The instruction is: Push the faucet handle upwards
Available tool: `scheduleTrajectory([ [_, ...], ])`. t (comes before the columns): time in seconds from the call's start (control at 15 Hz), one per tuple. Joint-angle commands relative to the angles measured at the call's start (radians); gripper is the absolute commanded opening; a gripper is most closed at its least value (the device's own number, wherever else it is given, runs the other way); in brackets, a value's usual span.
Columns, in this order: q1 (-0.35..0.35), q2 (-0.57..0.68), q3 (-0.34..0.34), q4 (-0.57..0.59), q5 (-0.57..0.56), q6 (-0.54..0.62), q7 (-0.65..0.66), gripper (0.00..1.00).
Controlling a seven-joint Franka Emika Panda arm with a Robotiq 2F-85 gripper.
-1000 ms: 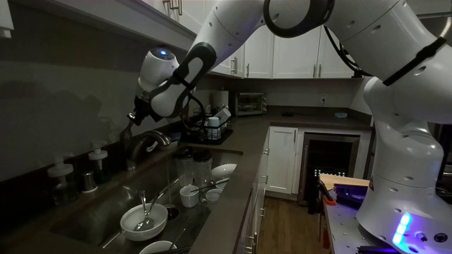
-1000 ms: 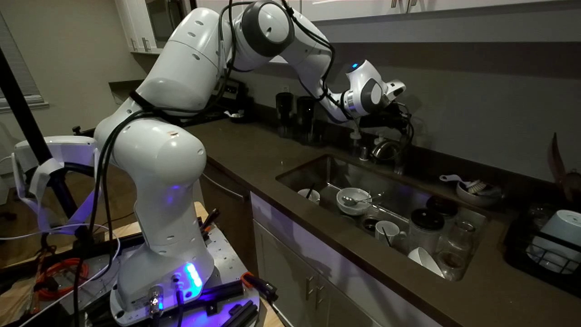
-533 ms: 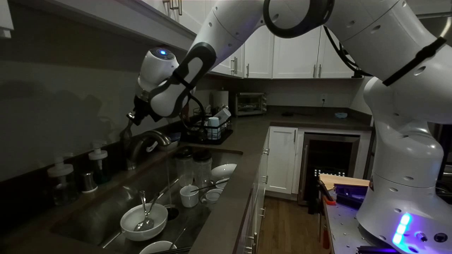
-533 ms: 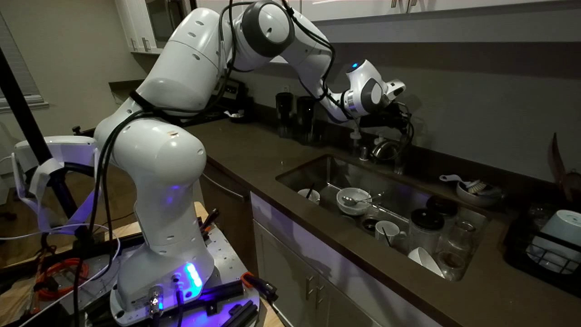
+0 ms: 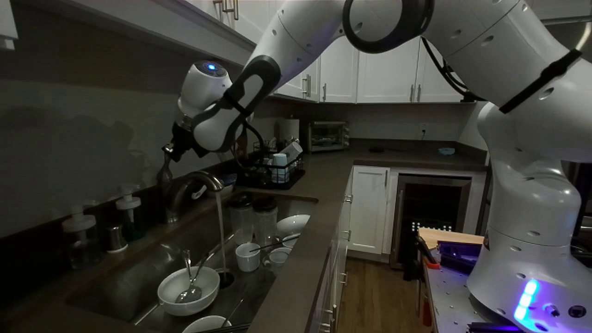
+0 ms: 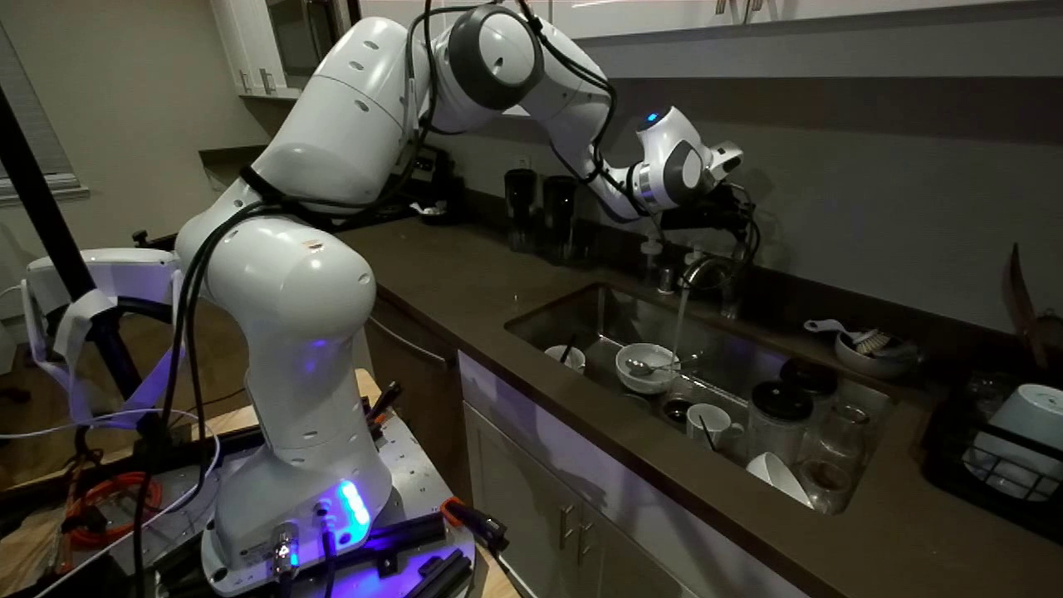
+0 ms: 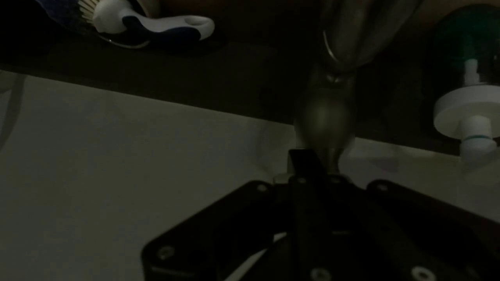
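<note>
Claw (image 5: pixel 171 151) closed, right at the faucet handle (image 5: pixel 164 175), frame left! Water (image 5: pixel 221 226) is flowing, so the push looks mostly done; maybe only backing off remains

Dark brown, smooth table (image 6: pixel 448 266) has a rect. stainless-steel sink (image 6: pixel 714 336) set in. Behind it stand a clear white-capped bottle (image 5: pixel 81 238), a green-tinted white-capped bottle (image 5: pixel 131 219), a short silvery metal cylinder (image 5: pixel 115 238), a curved brushed-metal faucet (image 5: pixel 179 192) & a round pale bowl (image 6: pixel 872 364). Past one sink end: black wire dish rack (image 5: pixel 287 185), then boxy silvery toaster oven (image 5: pixel 328 136) nr the corner, small light-blue item (image 5: pixel 447 151) farther along. Opp. end: two tall dark containers (image 6: pixel 521 203), details too dim.
</note>
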Motion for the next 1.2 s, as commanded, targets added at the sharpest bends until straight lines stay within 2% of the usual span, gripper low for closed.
scheduleTrajectory([
  [0.0,-0.035,0.043,0.026,0.13,-0.01,-0.004,-0.005,0.0],
  [0.27,-0.054,0.075,0.039,0.228,-0.008,-0.008,-0.006,0.0],
  [0.47,-0.036,0.09,0.011,0.241,0.003,0.01,0.008,0.0],
  [0.8,-0.021,0.089,-0.016,0.199,0.003,0.059,0.028,0.0],
  [1.13,0.009,0.062,-0.069,0.106,0.0,0.154,0.056,0.0],
])
